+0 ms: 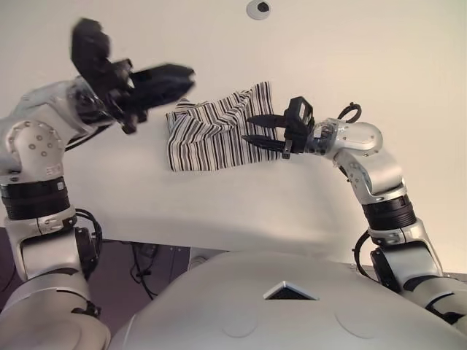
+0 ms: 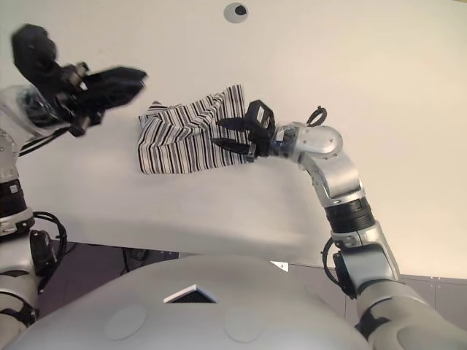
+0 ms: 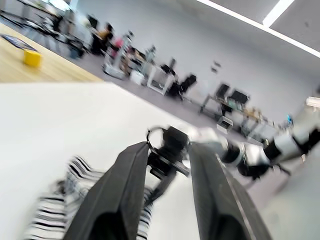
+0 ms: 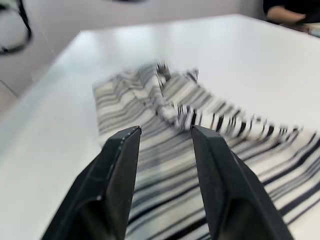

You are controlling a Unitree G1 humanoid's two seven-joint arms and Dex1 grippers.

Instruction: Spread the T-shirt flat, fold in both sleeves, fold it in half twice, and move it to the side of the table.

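Striped T-shirt (image 1: 204,140) beneath parted jaws of right gripper (image 1: 249,129) (left gripper (image 1: 182,79) agape too); could pinch one layer, undoing folds

Broad white matte table (image 1: 219,204); folded black-and-white striped cotton T-shirt (image 1: 208,135) lies near centre; small round grey disc (image 1: 258,9) at far edge.

My left gripper (image 1: 182,80) is blurred in the head views, its fingertips' outline unclear. My right gripper (image 1: 252,128) hides the right-hand edge of the black-and-white striped cloth T-shirt (image 1: 208,135), which both wrist views show blurred and cut by the frame. Beyond it, a small dark round disc (image 1: 257,9) is too small to identify.
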